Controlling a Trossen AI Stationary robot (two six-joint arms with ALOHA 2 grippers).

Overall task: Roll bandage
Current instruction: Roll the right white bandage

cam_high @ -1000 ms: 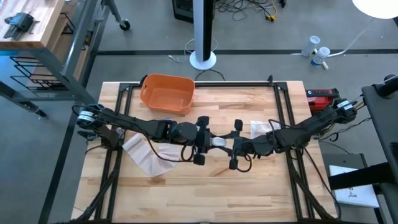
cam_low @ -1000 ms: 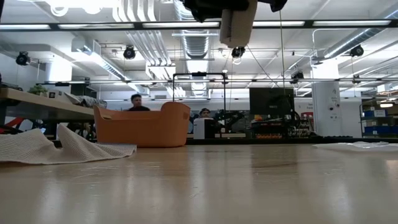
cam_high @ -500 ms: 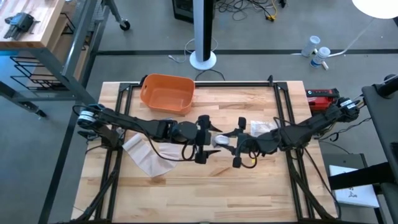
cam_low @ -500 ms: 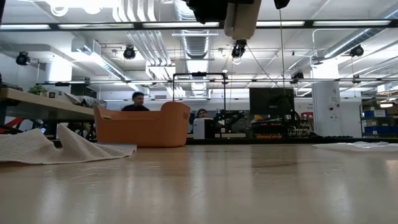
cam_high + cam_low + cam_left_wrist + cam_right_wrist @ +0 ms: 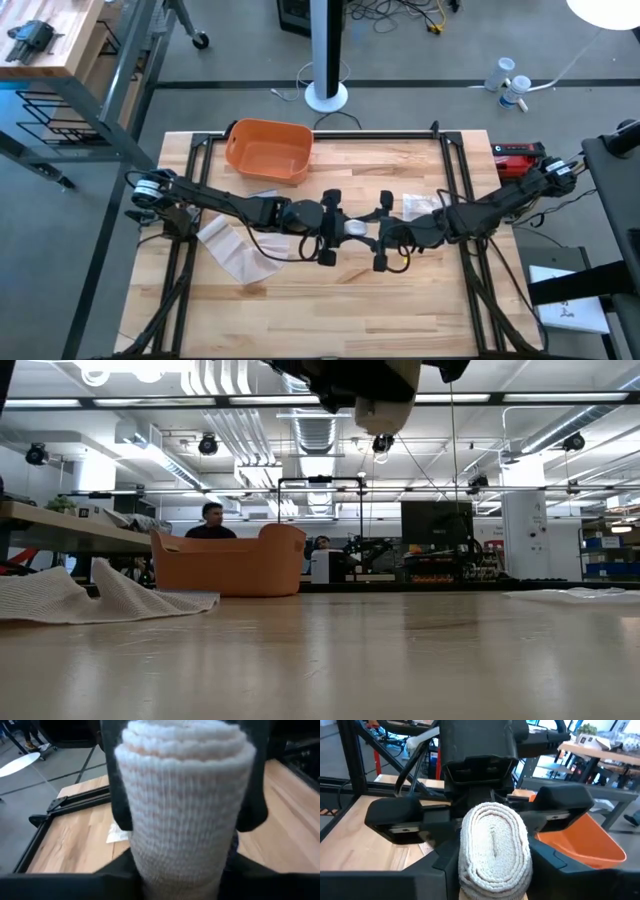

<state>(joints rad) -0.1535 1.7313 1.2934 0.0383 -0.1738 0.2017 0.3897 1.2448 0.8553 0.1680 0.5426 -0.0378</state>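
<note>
A white knitted bandage roll point(image 5: 354, 228) hangs in the air over the middle of the table, standing upright between my two grippers. My left gripper point(image 5: 338, 228) is shut on its left side, and my right gripper point(image 5: 372, 232) is shut on its right side, so the two face each other. The roll fills the left wrist view point(image 5: 185, 805) and shows end-on in the right wrist view point(image 5: 494, 845). In the low view only its lower part point(image 5: 388, 408) shows, under dark gripper parts. A loose mesh bandage point(image 5: 235, 250) lies crumpled on the table's left side. My left gripper pinches the roll from its left side point(image 5: 175, 862) between its two fingers. It comes level from the table's left, with the fingers lying across the roll. The roll is lifted clear of the table. My right gripper pinches the roll from its right side point(image 5: 492, 872) between its two fingers. It comes level from the table's right. Its fingers point(image 5: 119, 795) lie across the roll, and the roll stays upright and clear of the table.
An orange basket point(image 5: 268, 150) stands at the far left of the table. A white packet point(image 5: 420, 205) lies right of centre, behind my right arm. A red tool point(image 5: 518, 155) sits at the far right edge. People move in the room beyond the table.
My left gripper has shifted slightly toward the table's right, closer to my right gripper. The roll stays lifted between the two. In the low view its lower outline has changed from straight-sided to rounded, so it has turned somewhat.
</note>
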